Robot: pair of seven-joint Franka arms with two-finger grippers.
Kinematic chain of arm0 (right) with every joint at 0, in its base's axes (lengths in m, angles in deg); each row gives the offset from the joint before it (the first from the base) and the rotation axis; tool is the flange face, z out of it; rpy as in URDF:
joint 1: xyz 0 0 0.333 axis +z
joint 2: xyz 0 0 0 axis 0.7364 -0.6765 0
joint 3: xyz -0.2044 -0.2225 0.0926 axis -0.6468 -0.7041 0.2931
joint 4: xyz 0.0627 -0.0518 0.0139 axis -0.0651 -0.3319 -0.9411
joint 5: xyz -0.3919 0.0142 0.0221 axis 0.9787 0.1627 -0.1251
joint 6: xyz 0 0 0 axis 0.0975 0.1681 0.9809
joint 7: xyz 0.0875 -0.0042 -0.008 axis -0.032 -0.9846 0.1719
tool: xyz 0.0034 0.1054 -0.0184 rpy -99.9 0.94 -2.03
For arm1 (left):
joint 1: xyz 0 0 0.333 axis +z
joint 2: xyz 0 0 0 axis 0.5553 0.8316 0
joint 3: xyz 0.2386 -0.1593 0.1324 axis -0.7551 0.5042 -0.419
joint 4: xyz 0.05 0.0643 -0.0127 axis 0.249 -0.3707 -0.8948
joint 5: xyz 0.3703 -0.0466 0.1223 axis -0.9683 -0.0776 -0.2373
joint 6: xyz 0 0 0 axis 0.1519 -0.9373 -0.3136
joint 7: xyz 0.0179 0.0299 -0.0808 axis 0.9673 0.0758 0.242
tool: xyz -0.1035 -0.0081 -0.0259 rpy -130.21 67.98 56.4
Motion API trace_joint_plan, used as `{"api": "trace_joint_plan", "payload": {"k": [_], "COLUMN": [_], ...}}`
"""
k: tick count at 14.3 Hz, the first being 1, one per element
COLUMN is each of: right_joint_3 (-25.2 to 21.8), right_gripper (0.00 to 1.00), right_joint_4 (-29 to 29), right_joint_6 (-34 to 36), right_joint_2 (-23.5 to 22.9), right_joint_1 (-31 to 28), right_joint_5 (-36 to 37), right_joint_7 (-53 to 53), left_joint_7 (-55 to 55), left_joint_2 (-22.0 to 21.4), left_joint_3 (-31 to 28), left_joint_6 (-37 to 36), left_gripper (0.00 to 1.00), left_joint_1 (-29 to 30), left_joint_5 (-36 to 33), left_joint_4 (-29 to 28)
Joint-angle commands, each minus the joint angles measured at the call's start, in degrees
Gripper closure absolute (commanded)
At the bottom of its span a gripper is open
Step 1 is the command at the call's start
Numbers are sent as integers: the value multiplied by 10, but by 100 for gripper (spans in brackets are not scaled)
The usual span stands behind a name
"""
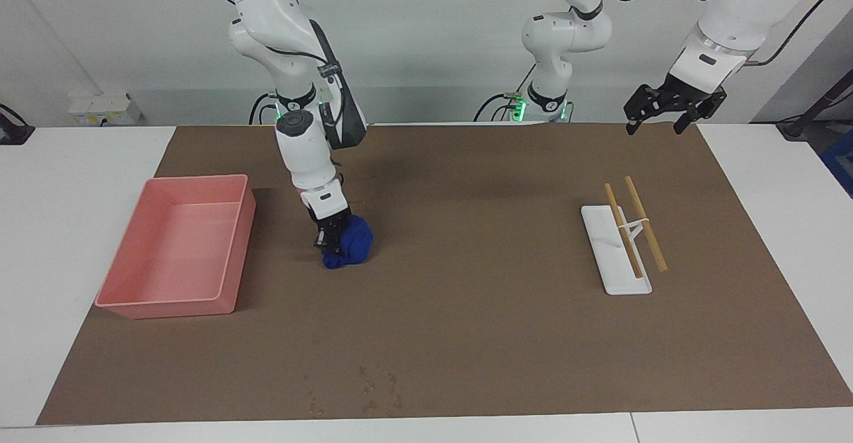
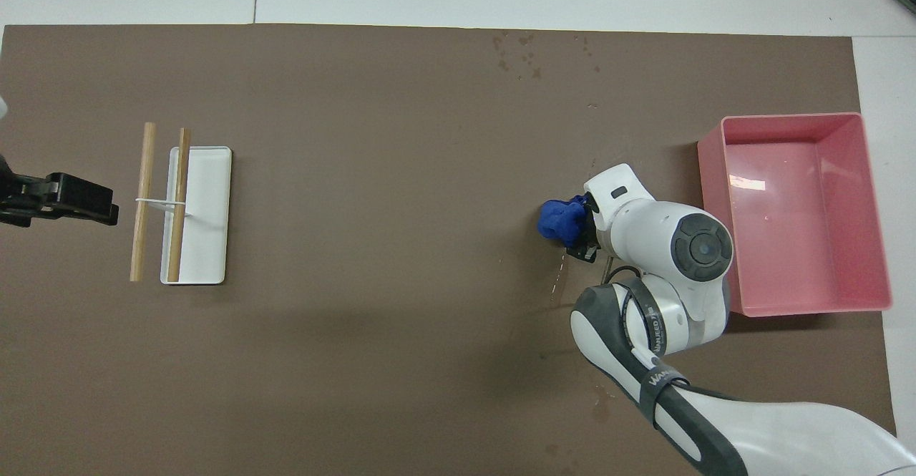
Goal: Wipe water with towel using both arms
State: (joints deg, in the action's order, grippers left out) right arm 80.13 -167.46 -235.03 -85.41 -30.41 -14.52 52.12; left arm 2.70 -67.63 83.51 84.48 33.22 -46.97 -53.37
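My right gripper (image 1: 331,246) is shut on the deep-blue towel (image 1: 350,247), which it presses onto the brown mat (image 1: 480,310) beside the pink tray (image 1: 243,226). In the overhead view the towel (image 2: 559,220) sticks out from under the right gripper (image 2: 584,237). Water drops (image 1: 374,390) lie near the mat's edge farthest from the robots, and show in the overhead view (image 2: 526,50). A thin wet streak (image 2: 557,280) lies by the towel. My left gripper (image 1: 656,122) is open and empty, raised over the mat's edge at the left arm's end, and it shows in the overhead view (image 2: 91,202).
The pink tray (image 2: 794,247) stands at the right arm's end of the mat. A white stand (image 1: 616,266) bearing two wooden sticks (image 1: 643,223) lies toward the left arm's end, and shows in the overhead view (image 2: 204,247).
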Motion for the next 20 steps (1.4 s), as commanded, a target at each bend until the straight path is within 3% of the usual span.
{"api": "trace_joint_plan", "payload": {"k": [1,6,12,20], "right_joint_3": [4,7,6,6], "right_gripper": [100,100,100,100], "right_joint_4": [-16,-16,-18,-26], "right_joint_6": [42,121,123,183], "right_joint_2": [17,30,39,52], "right_joint_1": [-4,8,87,85], "right_joint_5": [9,-8,-20,-20], "right_joint_7": [-62,-146,-284,-346], "left_joint_7": [-5,-6,-5,-5], "left_joint_2": [-9,-9,-9,-9], "left_joint_3": [3,3,3,3], "left_joint_6": [-1,0,0,0], "left_gripper": [0,0,0,0], "left_joint_1": [10,5,6,6], "left_joint_5": [7,7,7,7], "left_joint_4": [-12,-12,-12,-12]}}
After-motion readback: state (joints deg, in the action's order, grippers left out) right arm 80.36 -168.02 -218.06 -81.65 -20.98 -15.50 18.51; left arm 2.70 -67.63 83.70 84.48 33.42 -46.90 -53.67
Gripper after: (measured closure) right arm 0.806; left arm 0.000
